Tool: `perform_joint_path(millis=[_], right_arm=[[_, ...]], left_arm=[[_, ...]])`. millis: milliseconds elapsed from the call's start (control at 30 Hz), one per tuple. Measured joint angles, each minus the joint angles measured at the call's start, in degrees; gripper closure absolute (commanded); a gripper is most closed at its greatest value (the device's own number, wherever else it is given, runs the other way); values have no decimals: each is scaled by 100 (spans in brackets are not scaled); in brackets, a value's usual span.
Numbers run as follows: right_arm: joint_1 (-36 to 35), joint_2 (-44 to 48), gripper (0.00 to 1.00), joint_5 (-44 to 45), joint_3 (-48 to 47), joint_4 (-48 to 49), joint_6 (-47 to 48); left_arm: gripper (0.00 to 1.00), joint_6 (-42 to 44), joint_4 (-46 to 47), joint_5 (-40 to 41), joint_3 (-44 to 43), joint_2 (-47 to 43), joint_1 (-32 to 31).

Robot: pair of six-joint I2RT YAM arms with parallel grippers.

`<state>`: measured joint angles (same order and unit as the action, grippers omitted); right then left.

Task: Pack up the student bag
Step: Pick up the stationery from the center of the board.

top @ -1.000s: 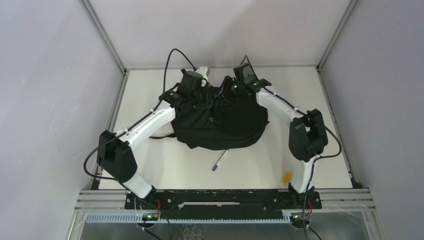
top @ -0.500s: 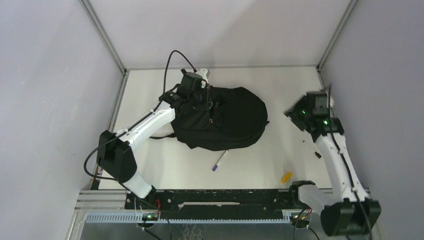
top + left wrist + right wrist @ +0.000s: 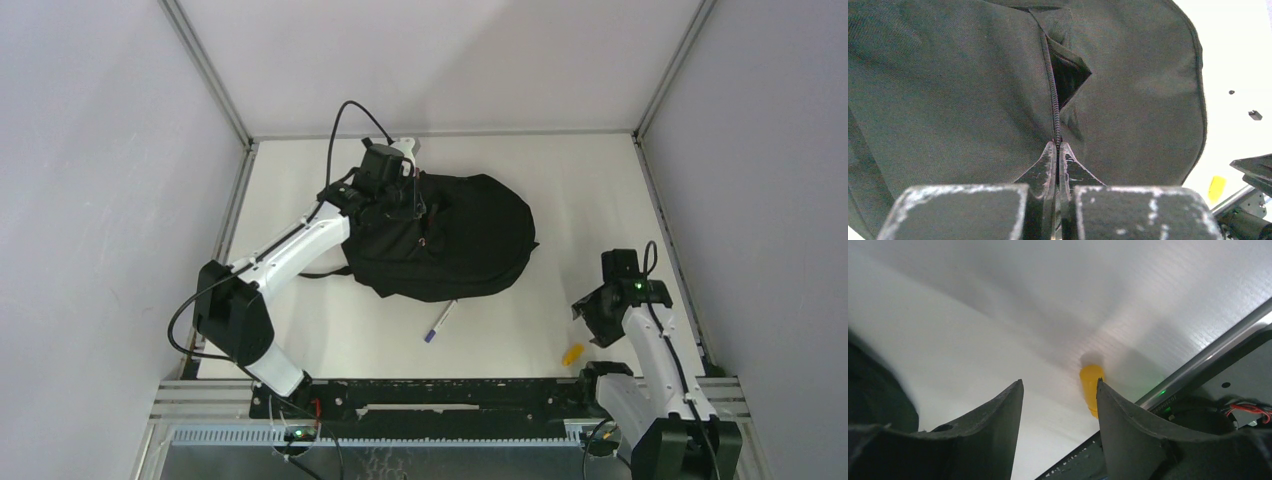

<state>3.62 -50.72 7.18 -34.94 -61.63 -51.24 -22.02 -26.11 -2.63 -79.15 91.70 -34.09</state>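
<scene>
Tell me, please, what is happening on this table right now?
The left arm's fingers are pinched shut on the zip of the soft black fabric backpack, which lies partly unzipped on the white table. The right arm's fingers are open, close to a small yellow cylindrical object near the table's front edge. A white pen with a purple tip lies beside the backpack, not yet packed.

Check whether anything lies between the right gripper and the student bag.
Nothing visible does: only bare table separates the right gripper from the student bag. The pen and yellow piece lie off that line.
</scene>
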Motion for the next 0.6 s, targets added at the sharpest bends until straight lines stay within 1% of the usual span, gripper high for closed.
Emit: perform_joint_path(millis=[200,333,600], right_arm=[[-140,90,37,-144,278,-26,-223],[-527,-105,39,-225,507,105,-426],[-1088,-501,48,-332,876,553,-859]], left_arm=[[100,-2,-13,-7,0,9,0],[100,-4,-15,-59,0,28,0],[100,-2,-20,-61,0,28,4]])
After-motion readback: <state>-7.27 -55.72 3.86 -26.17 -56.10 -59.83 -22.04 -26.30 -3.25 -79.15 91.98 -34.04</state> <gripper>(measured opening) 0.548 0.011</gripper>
